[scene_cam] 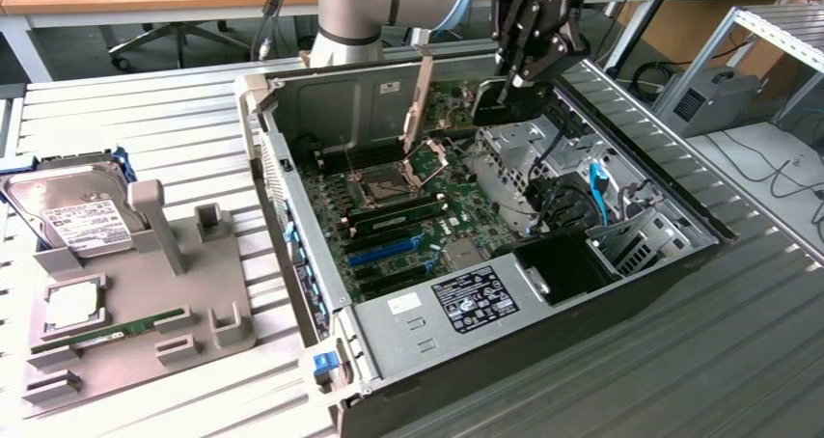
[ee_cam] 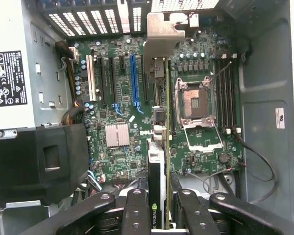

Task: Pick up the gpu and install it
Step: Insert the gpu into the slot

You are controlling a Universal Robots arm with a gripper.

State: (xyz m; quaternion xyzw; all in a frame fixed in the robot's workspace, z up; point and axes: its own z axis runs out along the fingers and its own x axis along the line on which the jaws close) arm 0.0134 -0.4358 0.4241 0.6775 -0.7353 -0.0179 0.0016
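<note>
Your gripper point(ee_cam: 160, 215) sits closest to the lens, jaws partly closed and clamped on the gpu point(ee_cam: 156, 161). You hold it edge-on above the motherboard point(ee_cam: 118, 93). In the exterior view the gripper hangs at upper middle of the frame, over the open computer case point(scene_cam: 425, 332).

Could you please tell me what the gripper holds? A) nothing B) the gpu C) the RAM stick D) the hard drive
B: in the wrist view the gripper is closed on the gpu, which is held edge-on over the motherboard.
</note>
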